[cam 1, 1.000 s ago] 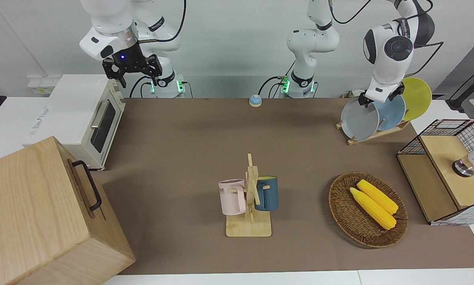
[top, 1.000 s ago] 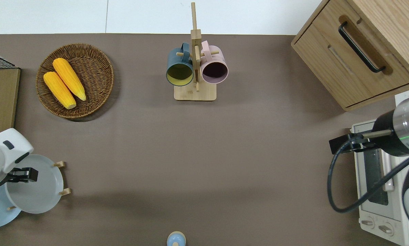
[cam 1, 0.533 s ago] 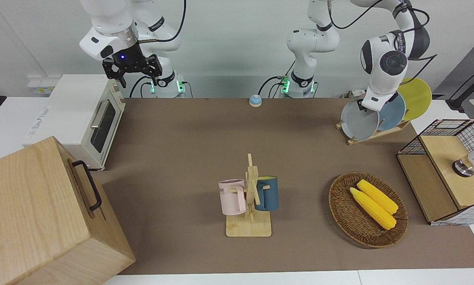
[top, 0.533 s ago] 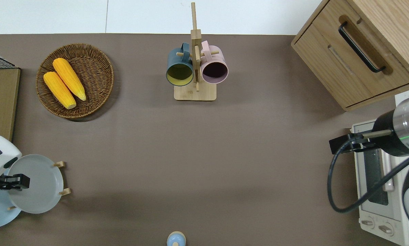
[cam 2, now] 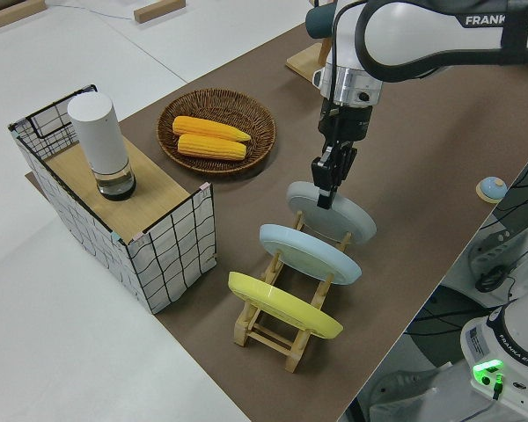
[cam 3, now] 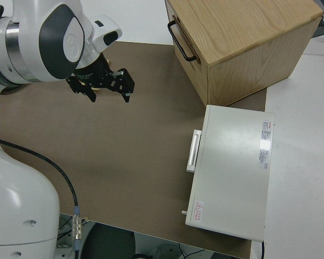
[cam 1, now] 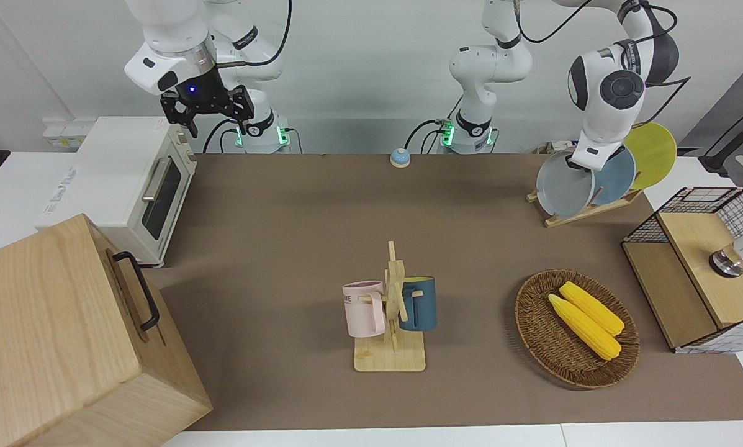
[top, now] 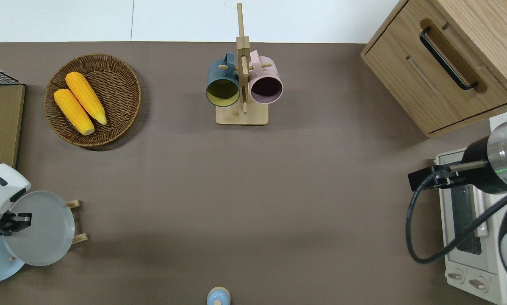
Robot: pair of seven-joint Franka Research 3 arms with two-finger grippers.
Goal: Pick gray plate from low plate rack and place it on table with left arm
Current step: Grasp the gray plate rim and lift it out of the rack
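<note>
The gray plate (cam 1: 563,186) stands on edge in the low plate rack (cam 1: 585,213) at the left arm's end of the table (cam 1: 284,217), in the slot nearest the table's middle. My left gripper (cam 1: 577,164) is at the plate's upper rim, shut on it; the overhead view (top: 16,220) and the left side view (cam 2: 324,195) show this too. The plate (top: 41,231) leans slightly, its lower edge still between the rack's pegs (top: 76,204). My right gripper (cam 1: 207,108) is open and parked.
A sky-blue plate (cam 1: 616,177) and a yellow plate (cam 1: 653,152) stand in the same rack. A wicker basket (cam 1: 523,310) with corn, a wire crate (cam 1: 688,248), a mug tree (cam 1: 393,310), a bell (cam 1: 400,158), a toaster oven (cam 1: 123,180) and a wooden cabinet (cam 1: 54,335) stand around.
My left gripper came down a little at the plate's upper rim and closed on it. The gray plate has shifted slightly toward the left arm's end.
</note>
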